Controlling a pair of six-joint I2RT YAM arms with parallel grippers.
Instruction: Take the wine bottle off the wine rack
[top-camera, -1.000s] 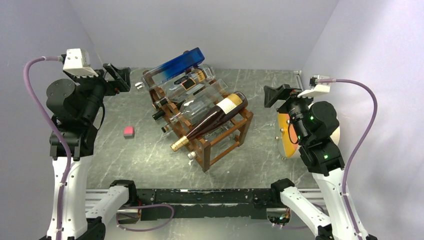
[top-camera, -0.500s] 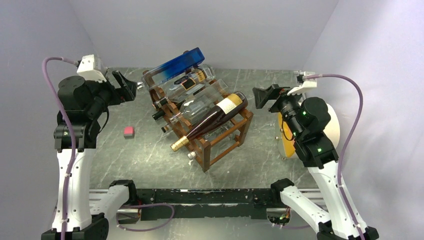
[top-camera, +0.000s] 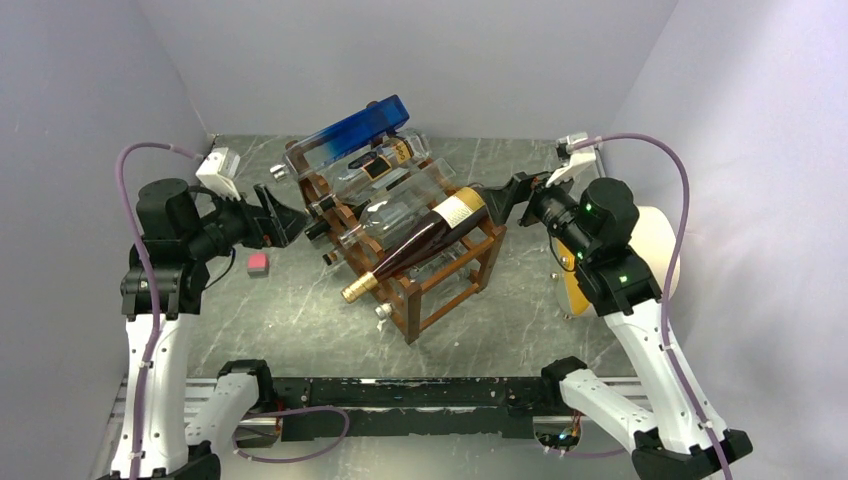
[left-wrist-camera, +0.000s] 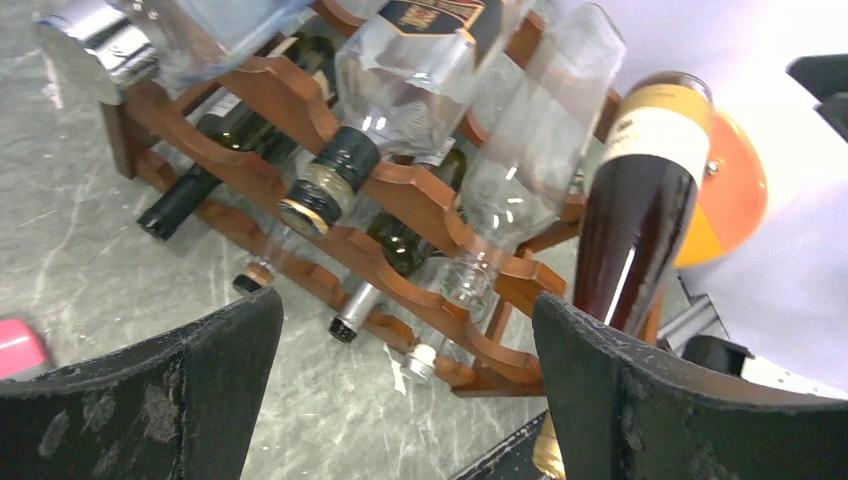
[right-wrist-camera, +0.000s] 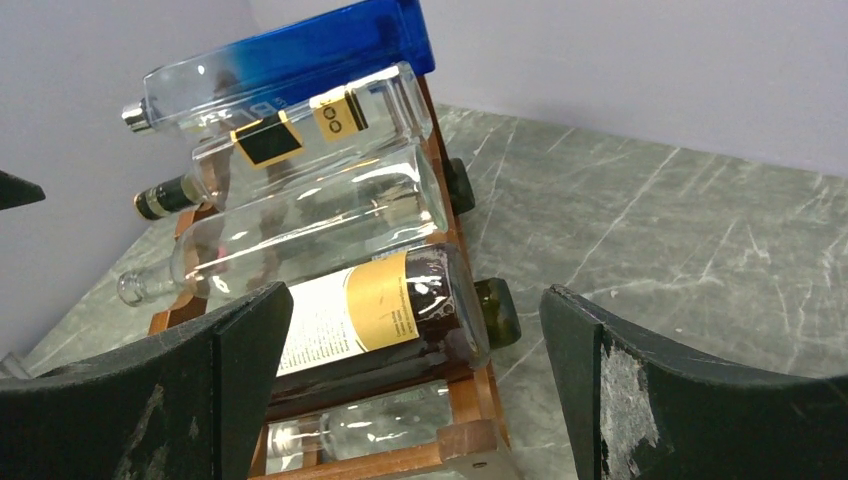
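Observation:
The reddish-brown wine rack (top-camera: 412, 300) stands mid-table and holds several bottles. A dark wine bottle (top-camera: 430, 236) with a cream and gold label and a gold foil top lies slanted on the rack's near top row, neck toward the front left. My left gripper (top-camera: 290, 218) is open and empty, just left of the rack, facing the bottle necks. My right gripper (top-camera: 505, 200) is open and empty, right by the dark bottle's base. In the right wrist view that bottle (right-wrist-camera: 380, 310) lies between the open fingers of the gripper (right-wrist-camera: 415, 300). The left wrist view shows it (left-wrist-camera: 640, 200) by the right finger of the gripper (left-wrist-camera: 408, 325).
A blue-and-clear flat bottle (top-camera: 350, 132) tops the rack, with clear bottles (top-camera: 400, 205) below it. A pink cube (top-camera: 258, 263) lies on the table at the left. An orange and white round object (top-camera: 570, 280) stands at the right. Walls close in on both sides.
Both arms have swung inward and down toward the rack. The left gripper moved right to the bottle necks; the right gripper moved left to the dark bottle's base.

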